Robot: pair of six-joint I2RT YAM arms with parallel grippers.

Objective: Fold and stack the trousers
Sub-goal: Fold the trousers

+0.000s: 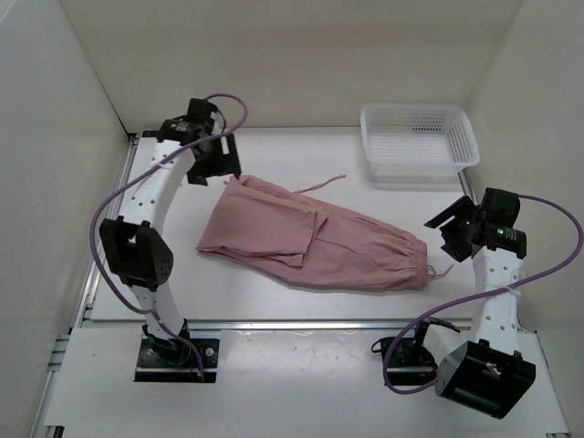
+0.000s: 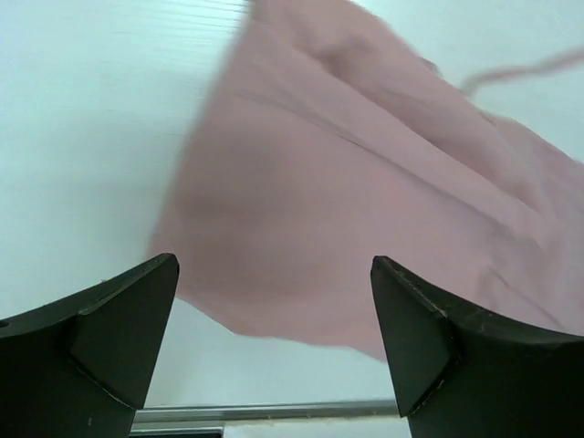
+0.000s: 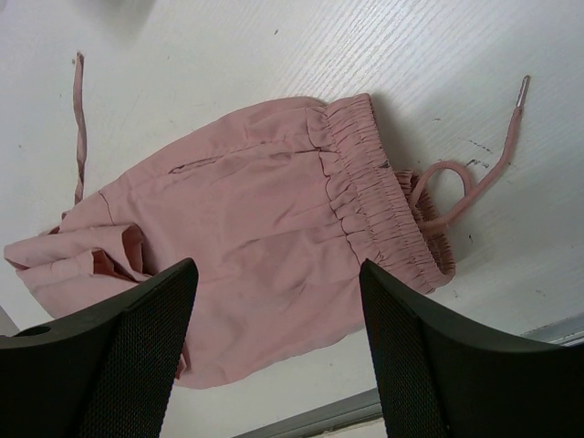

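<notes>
Left end effector [image 1: 215,166] hangs above the far left corner of the trousers [image 1: 301,237], jaws spread wide and gripping nothing. In its wrist view the pink cloth is blurred, so no seams read clearly, and the garment runs off the right edge. Right end effector [image 1: 453,228] hovers beside the waist end, also open and empty. Its two black fingers [image 3: 119,356] cover the near edge of the cloth in the right wrist view.

The trousers lie folded on the middle of the desk [image 1: 274,306], slanting from far left to near right. They are dusty pink, thin and softly creased, with one layer lapped over another (how the legs lie under the fold cannot be seen). The gathered waistband [image 3: 383,205] points towards the right arm, and the drawstring [image 3: 456,187] loops out onto the desk beside it. A white mesh basket [image 1: 419,161] stands at the far right corner, well apart from the cloth.
</notes>
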